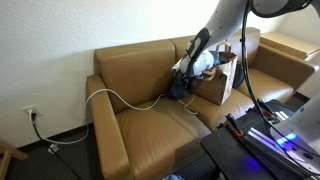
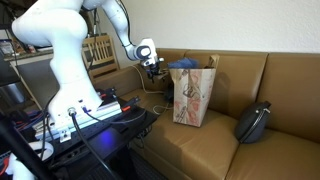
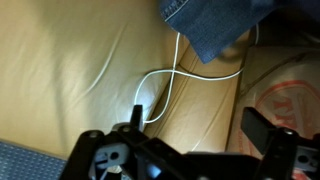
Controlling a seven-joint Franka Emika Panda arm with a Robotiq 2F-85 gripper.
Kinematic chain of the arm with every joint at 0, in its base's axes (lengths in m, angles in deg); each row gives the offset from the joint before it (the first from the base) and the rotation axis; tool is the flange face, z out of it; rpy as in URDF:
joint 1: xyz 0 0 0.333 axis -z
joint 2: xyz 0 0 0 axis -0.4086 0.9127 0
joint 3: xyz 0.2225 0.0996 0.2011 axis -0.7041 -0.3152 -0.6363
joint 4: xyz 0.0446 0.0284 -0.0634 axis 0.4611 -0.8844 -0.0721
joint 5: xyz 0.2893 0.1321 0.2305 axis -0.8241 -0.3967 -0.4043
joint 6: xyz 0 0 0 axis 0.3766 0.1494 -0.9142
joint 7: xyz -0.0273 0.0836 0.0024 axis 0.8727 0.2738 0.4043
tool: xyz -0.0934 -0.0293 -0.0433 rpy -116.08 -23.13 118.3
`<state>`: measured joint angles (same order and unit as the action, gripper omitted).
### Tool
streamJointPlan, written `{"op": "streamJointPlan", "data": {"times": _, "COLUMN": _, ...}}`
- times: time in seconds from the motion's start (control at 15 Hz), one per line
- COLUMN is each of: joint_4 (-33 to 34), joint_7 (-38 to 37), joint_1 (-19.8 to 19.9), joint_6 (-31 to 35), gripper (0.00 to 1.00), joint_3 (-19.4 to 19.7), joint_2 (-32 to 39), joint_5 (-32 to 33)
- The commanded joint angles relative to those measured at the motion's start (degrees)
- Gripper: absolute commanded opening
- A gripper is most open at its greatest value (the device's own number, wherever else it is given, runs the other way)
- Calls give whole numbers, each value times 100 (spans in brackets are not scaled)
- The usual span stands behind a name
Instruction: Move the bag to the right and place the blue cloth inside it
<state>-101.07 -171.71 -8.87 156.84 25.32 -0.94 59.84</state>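
Right under my lens, my gripper (image 3: pixel 185 142) has its jaws spread wide with nothing between them, only tan sofa (image 1: pixel 130 70) leather and a loop of white cable (image 3: pixel 170 80) below. Up at the top of the wrist view, there's the blue cloth (image 3: pixel 210 25), one corner hanging down toward the cable. Off at the right edge is the bag (image 3: pixel 290 95), with its red print just showing. In both exterior views I'm hovering by the backrest, the cloth (image 1: pixel 180 88) bunched just beside the bag (image 1: pixel 220 82), which stands upright on the seat. Some blue shows at the bag's top edge (image 2: pixel 185 66), but I can't tell whether it's lying over the rim or only behind it. My read on the bag: light paper, stiff enough to stand but easy to crush or tip. So I'd pinch the upper rim or a handle and slide it along the leather, gently, since paper tears at the handles. The cloth looks soft and floppy and bigger than the bag. I'd bite into a thick fold near its middle, expect it to trail, and watch that it doesn't snag that cable.
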Motion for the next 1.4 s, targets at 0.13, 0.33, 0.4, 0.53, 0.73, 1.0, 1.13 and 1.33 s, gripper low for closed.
{"op": "streamJointPlan", "data": {"times": 0.13, "joint_4": -229, "joint_7": 127, "joint_1": -236, "joint_6": 201, "gripper": 100, "joint_3": 306, "joint_2": -411, "joint_5": 1766}}
{"op": "streamJointPlan", "data": {"times": 0.33, "joint_4": -244, "joint_7": 305, "joint_1": 357, "joint_6": 310, "gripper": 100, "joint_3": -385, "joint_2": -845, "joint_5": 1761}}
{"op": "streamJointPlan", "data": {"times": 0.4, "joint_4": -320, "joint_7": 393, "joint_1": 686, "joint_6": 151, "gripper": 100, "joint_3": -715, "joint_2": -1090, "joint_5": 1588}}
{"op": "streamJointPlan", "data": {"times": 0.53, "joint_4": -36, "joint_7": 24, "joint_1": 339, "joint_6": 225, "gripper": 100, "joint_3": -427, "joint_2": -649, "joint_5": 1804}}
{"op": "streamJointPlan", "data": {"times": 0.73, "joint_4": 24, "joint_7": -94, "joint_1": 140, "joint_6": 169, "gripper": 100, "joint_3": -114, "joint_2": -636, "joint_5": 2107}}
{"op": "streamJointPlan", "data": {"times": 1.0, "joint_4": 595, "joint_7": -190, "joint_1": -584, "joint_6": 268, "gripper": 100, "joint_3": 691, "joint_2": 144, "joint_5": 2986}}
{"op": "streamJointPlan", "data": {"times": 1.13, "joint_4": 904, "joint_7": -95, "joint_1": -951, "joint_6": 295, "gripper": 100, "joint_3": 1066, "joint_2": 553, "joint_5": 3116}}
{"op": "streamJointPlan", "data": {"times": 1.33, "joint_4": 1430, "joint_7": -94, "joint_1": -1429, "joint_6": 250, "gripper": 100, "joint_3": 1635, "joint_2": 1253, "joint_5": 3238}}
